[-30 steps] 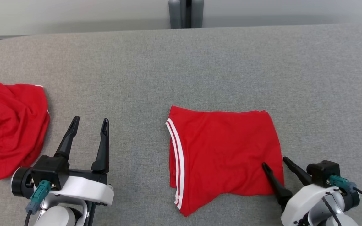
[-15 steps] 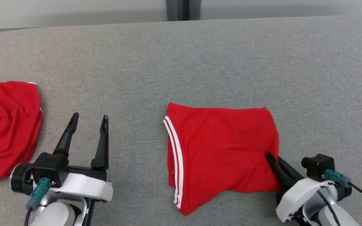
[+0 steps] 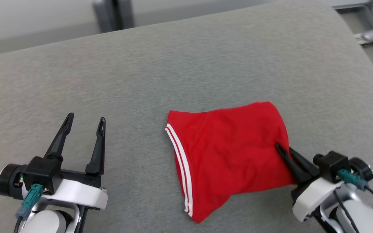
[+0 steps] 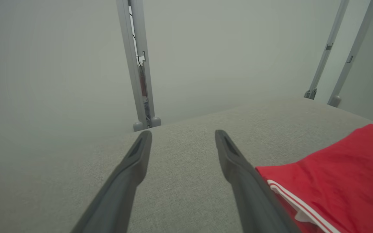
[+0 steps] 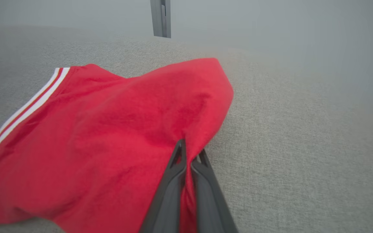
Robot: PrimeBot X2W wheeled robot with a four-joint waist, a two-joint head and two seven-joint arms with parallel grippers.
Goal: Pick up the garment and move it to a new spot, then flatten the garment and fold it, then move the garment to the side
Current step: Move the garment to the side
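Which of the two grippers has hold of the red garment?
The right gripper: it is pinched shut on the right edge of the red garment. The left gripper stands open over the bare table, apart from the cloth.

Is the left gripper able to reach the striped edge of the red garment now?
Probably yes: the left gripper is open, and bare grey table lies between it and the striped edge of the garment. The right gripper holds the opposite side.
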